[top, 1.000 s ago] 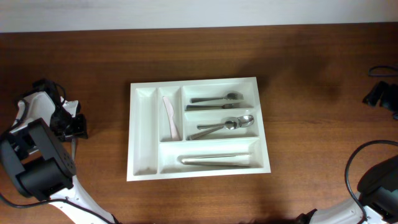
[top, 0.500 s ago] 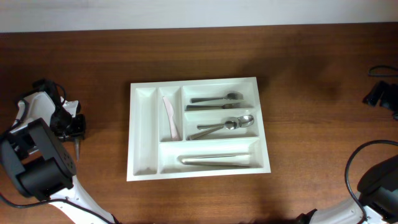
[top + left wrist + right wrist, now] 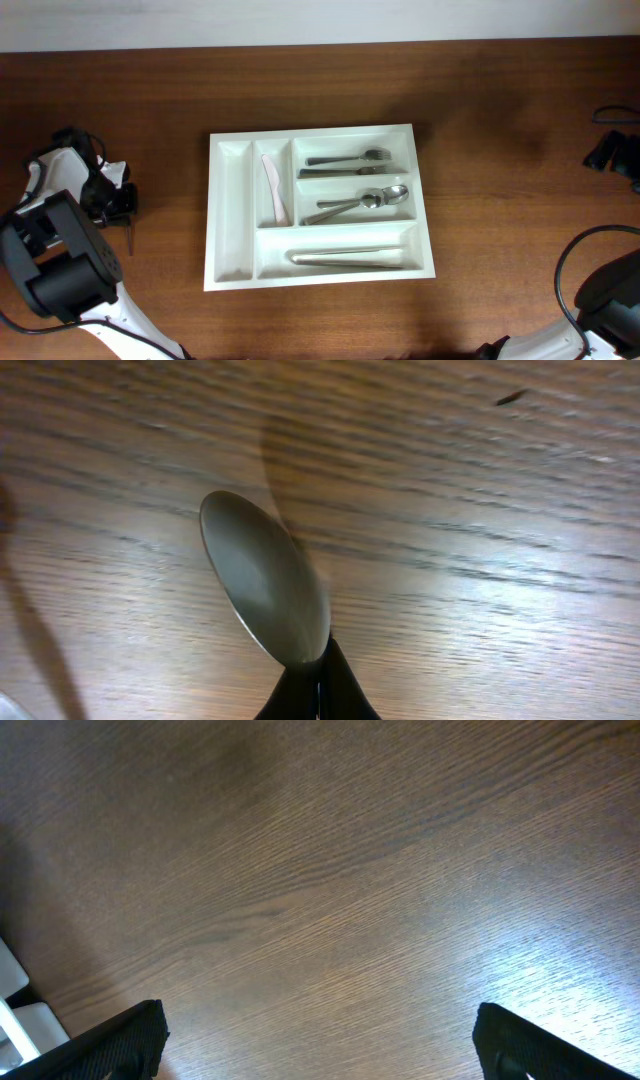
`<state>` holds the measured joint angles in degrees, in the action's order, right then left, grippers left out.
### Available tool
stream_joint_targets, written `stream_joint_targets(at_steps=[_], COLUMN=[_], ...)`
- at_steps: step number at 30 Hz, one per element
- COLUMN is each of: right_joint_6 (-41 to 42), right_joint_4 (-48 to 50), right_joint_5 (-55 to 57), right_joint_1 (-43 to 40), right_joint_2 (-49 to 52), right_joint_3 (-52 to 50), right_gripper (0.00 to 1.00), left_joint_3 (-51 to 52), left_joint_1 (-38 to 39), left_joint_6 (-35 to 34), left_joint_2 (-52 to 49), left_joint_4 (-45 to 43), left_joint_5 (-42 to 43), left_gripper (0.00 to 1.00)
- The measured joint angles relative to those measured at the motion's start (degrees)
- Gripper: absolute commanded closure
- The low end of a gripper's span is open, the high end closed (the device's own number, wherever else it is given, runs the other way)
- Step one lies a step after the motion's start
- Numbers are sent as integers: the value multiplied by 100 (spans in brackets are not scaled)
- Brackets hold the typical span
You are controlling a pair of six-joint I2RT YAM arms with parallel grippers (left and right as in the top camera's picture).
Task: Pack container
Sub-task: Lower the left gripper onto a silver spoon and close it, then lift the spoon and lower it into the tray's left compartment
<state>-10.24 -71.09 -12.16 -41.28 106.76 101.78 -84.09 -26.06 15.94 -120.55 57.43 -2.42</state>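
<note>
White five-compartment container [image 3: 232, 215]: white knife [image 3: 274, 190] in narrow slot; forks [image 3: 348, 158], spoons [image 3: 360, 203], long steel pieces [image 3: 350, 258] in wide ones. Left tool [image 3: 318, 700] clamped on spoon [image 3: 265, 580]; right tool [image 3: 318, 1025] spread apart.

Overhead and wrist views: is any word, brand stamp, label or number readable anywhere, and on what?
None can be read. The container is plain white with no lettering visible. The spoon held in the shut left gripper shows bare metal. Any stamp on the cutlery in the container is too small to tell. The table shows only wood grain.
</note>
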Motion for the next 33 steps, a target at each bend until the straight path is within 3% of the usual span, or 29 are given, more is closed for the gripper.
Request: stream_joint_targets(at_steps=[6,14,21,28,33], right_joint_6=[-2,-2,0,-2,-2], right_joint_4=[0,2,2,0,0], right_joint_5=[-2,-2,-2,0,-2], right_joint_1=[0,0,0,0,0], right_joint_2=[0,0,0,0,0], right_joint_3=[0,0,0,0,0], right_gripper=[1,1,1,1,1], left_joint_3=[-372,-1810,-2736,-2863,-2863], left_joint_1=[0,236,1226,2479,2968], left_joint_6=[-55,-72,-487,-1185,-1663], left_joint_2=[-11,-22,-22,-22,-22], left_joint_4=[315,1062,1609,2186,2667], left_joint_5=[573,1456,1858,1910,1838], left_gripper=[98,98,98,98,98])
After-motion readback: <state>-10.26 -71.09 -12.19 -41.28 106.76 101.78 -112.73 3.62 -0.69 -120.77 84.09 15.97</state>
